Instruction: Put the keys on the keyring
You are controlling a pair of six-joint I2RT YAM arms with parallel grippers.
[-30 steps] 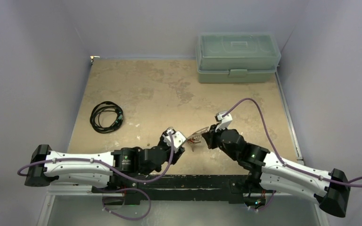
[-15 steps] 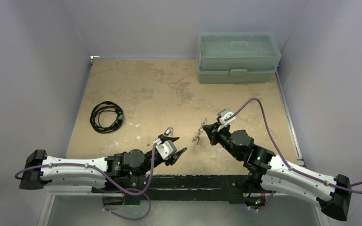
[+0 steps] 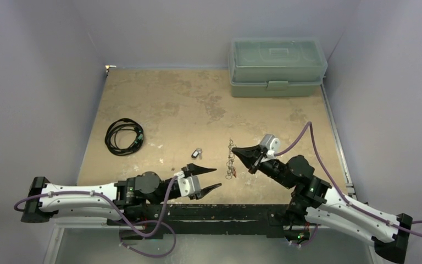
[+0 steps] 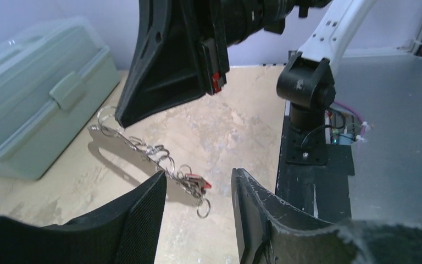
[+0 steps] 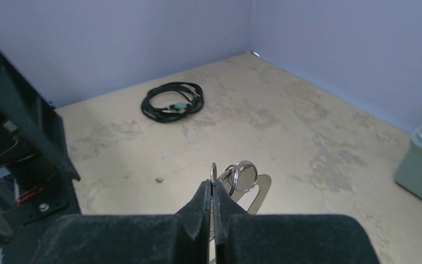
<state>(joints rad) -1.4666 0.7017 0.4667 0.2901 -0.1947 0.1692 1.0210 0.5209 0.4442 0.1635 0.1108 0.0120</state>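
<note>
Top view: left gripper (image 3: 217, 178) has backed off the keyring (image 3: 231, 159), half open, empty, loose key (image 3: 197, 152) on the table (image 3: 170, 99) – left wrist: red-headed key (image 4: 200, 182) already hangs on it – right wrist: right gripper (image 5: 213, 187) pinches the keyring's edge shut, so loose key's probably next.

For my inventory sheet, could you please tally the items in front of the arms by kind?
Silvery-grey metal keyring plate: 1
Tiny metal keys visible: 2, one loose key, one red-headed key on the plate
Black coiled cable: 1
Pale green lidded plastic box: 1
Total: 5
</note>
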